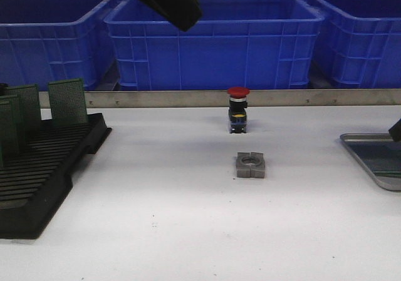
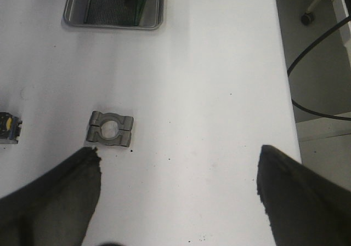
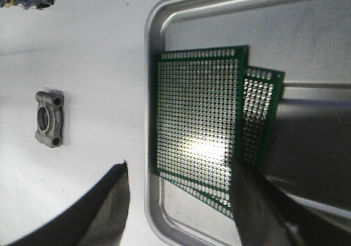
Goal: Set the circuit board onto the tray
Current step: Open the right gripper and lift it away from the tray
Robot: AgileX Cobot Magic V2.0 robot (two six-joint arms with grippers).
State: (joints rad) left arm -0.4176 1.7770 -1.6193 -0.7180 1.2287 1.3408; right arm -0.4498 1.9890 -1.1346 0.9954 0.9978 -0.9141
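The silver-grey tray lies at the table's right edge, also in the front view and the left wrist view. Two green circuit boards lie flat in it, overlapping: the upper one and the lower one. My right gripper is open and empty above the tray's near corner, one finger over the table, the other over the tray. My left gripper is open and empty, high over the table's middle; it shows at the top of the front view.
A black slotted rack at front left holds several upright green boards. A grey metal clamp block and a red push button stand mid-table. Blue crates sit behind a metal rail.
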